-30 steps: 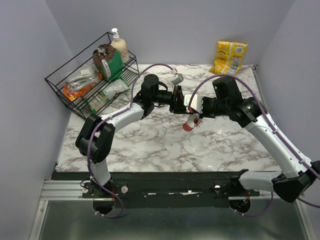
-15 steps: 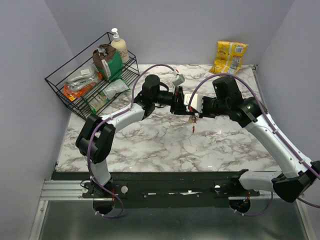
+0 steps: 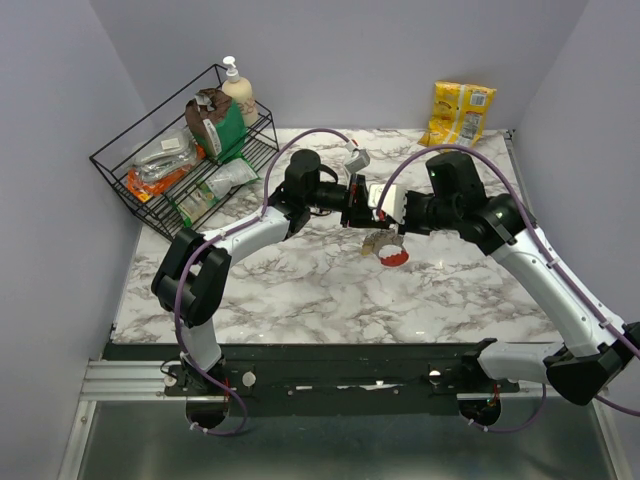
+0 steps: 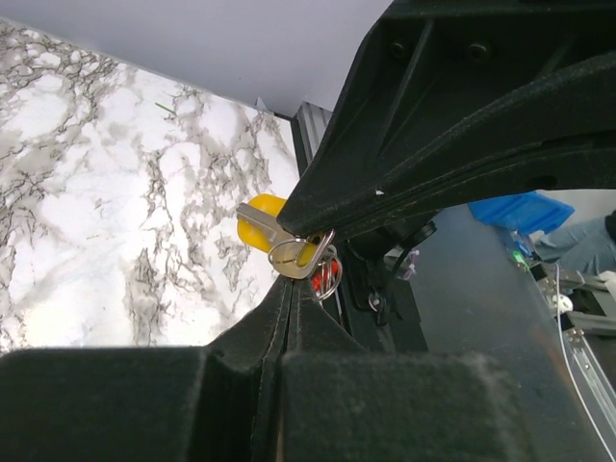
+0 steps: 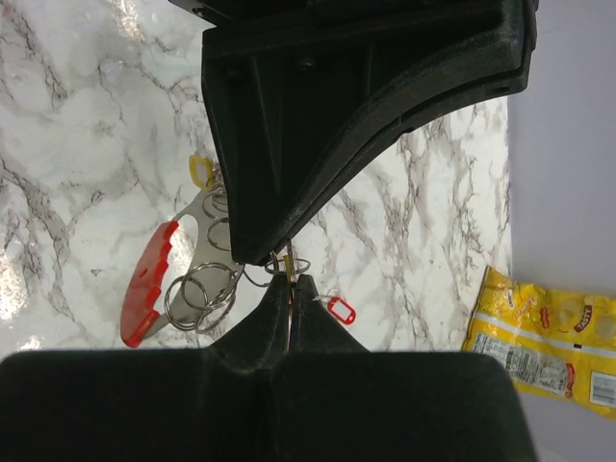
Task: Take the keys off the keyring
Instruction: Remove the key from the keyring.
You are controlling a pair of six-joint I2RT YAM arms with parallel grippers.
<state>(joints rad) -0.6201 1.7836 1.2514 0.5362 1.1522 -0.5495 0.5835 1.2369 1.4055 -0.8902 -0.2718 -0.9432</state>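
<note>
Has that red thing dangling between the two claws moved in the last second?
Yes. The red keyring loop has swung slightly rightward over the marble table, away from the wire rack, and now shows its broad side.

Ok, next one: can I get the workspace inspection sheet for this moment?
Surface: marble table, no spill seen.
Job's things: keyring pinched where the two grippers meet; its red curved loop and linked rings hang below; yellow-headed key and red tag are on the bunch, not yet off.
Clutter: wire rack with soap bottle and packets, back left; yellow snack bag, back right.
Grippers: left gripper shut at the bunch, exact hold unclear; right gripper shut on keyring.
Cables: purple cables loop along both arms, apart from the bunch.
Surroundings: plain walls; a blue item, a person's leg in jeans and other equipment beyond the table's front edge.
</note>
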